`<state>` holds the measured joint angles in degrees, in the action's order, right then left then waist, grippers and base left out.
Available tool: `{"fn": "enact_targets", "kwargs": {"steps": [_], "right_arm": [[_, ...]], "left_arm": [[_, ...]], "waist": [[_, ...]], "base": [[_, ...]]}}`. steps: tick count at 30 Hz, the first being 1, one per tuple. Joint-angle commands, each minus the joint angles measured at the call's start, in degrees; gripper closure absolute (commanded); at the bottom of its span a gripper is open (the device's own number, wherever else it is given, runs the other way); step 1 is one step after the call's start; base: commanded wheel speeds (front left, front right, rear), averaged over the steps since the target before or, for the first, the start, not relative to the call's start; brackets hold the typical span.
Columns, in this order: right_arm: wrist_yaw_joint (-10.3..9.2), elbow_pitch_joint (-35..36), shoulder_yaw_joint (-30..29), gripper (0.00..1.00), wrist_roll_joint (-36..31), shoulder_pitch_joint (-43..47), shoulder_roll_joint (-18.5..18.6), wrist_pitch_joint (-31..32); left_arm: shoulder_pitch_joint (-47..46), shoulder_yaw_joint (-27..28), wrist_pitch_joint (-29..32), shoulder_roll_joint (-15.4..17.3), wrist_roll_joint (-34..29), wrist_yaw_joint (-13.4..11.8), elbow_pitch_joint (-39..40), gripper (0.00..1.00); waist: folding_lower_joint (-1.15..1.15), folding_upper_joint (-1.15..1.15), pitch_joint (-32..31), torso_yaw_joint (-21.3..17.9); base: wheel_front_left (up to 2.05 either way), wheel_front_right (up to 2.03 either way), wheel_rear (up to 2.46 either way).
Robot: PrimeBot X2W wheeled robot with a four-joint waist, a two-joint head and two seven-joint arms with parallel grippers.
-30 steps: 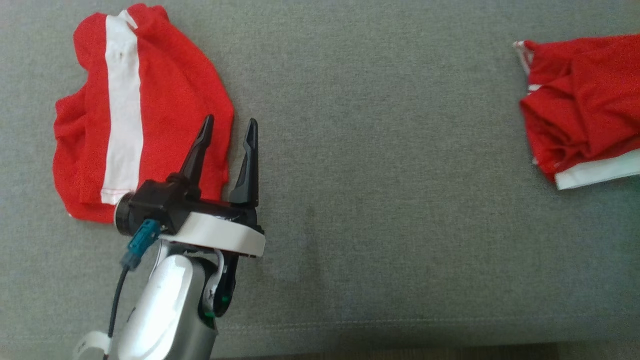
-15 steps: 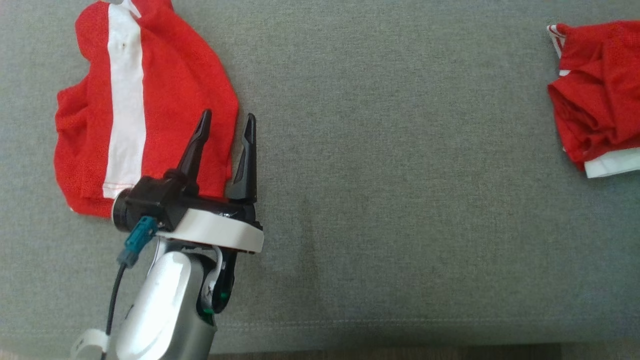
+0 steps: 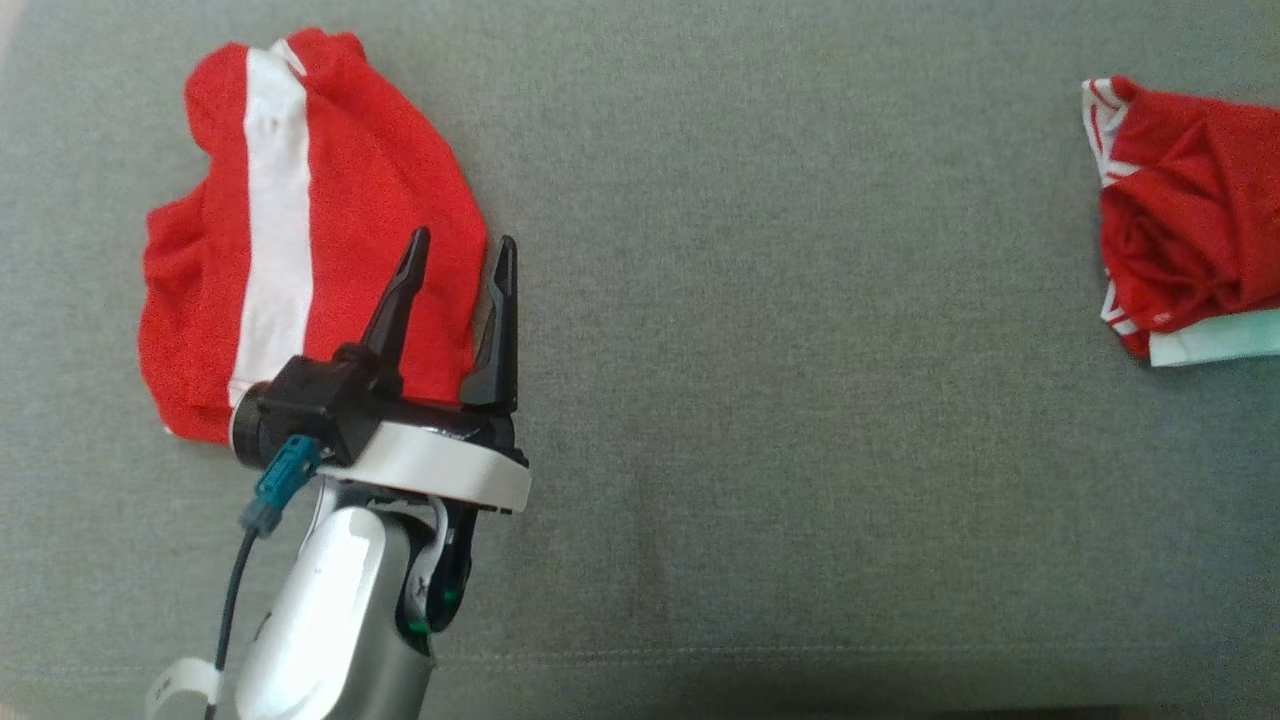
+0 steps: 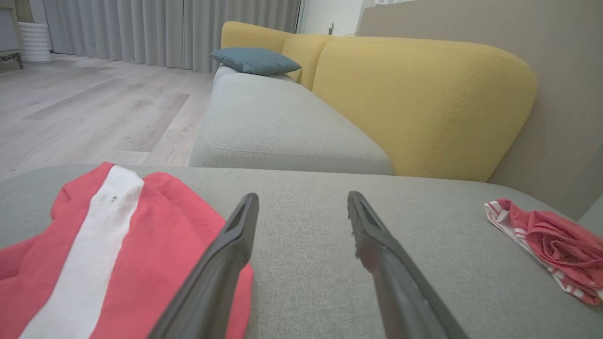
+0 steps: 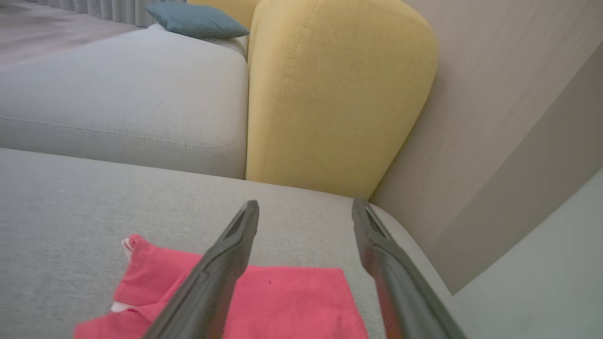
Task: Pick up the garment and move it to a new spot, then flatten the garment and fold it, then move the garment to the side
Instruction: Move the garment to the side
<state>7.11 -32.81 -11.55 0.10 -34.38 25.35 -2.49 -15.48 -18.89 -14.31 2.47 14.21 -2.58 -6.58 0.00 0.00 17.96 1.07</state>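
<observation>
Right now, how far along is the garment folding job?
Done, apparently: the red garment lies roughly folded at the right. In hand: nothing; left gripper and right gripper are open. Left: the striped red garment on the left looks unflattened and unfolded.

Grey woven-fabric seat cushion point(image 4: 301, 212), 6 o'clock in the left wrist view. Second grey seat cushion point(image 4: 278, 127), 12 o'clock. Mustard-yellow upholstered backrests point(image 4: 424, 103), 2 o'clock. Teal-blue throw pillow point(image 4: 254, 60), 11 o'clock, lying on the far seat. Pale wood-plank floor point(image 4: 94, 108), 10 o'clock. Grey pleated curtains point(image 4: 165, 28), 11 o'clock, beyond the floor. Beige wall panel point(image 4: 565, 141), 3 o'clock.
</observation>
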Motion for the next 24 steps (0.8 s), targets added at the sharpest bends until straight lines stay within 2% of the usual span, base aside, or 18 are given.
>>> {"fn": "enact_targets", "kwargs": {"steps": [1,6,16,21,24], "right_arm": [[0.37,2.5,1.1,0.00,0.3,1.0,0.1,-0.6],[0.37,5.0,3.4,0.00,0.9,2.2,-4.6,-1.6],[0.37,11.4,9.1,0.00,2.2,11.7,-17.7,-7.2],[0.37,14.2,10.5,0.00,2.3,17.7,-21.3,-9.6],[0.37,16.3,11.0,0.00,2.7,21.4,-22.3,-10.8]], "left_arm": [[-0.4,1.6,-0.7,0.4,0.3,0.0,1.7,0.00],[1.3,1.9,-0.7,0.4,1.1,-0.6,1.5,0.00],[7.0,5.1,-0.7,0.4,0.2,-1.2,2.2,0.00],[9.5,6.1,-0.7,0.4,1.5,-1.0,1.9,0.00],[10.6,6.7,-0.7,0.4,2.7,-1.0,1.9,0.00]], "waist": [[0.00,0.00,-1.9,0.4],[0.00,0.00,-6.7,1.5],[0.00,0.00,-15.2,1.6],[0.00,0.00,-17.7,1.3],[0.00,0.00,-18.5,1.0]], "base": [[0.00,0.00,0.00],[0.00,0.00,0.00],[0.00,0.00,0.00],[0.00,0.00,0.00],[0.00,0.00,0.00]]}}
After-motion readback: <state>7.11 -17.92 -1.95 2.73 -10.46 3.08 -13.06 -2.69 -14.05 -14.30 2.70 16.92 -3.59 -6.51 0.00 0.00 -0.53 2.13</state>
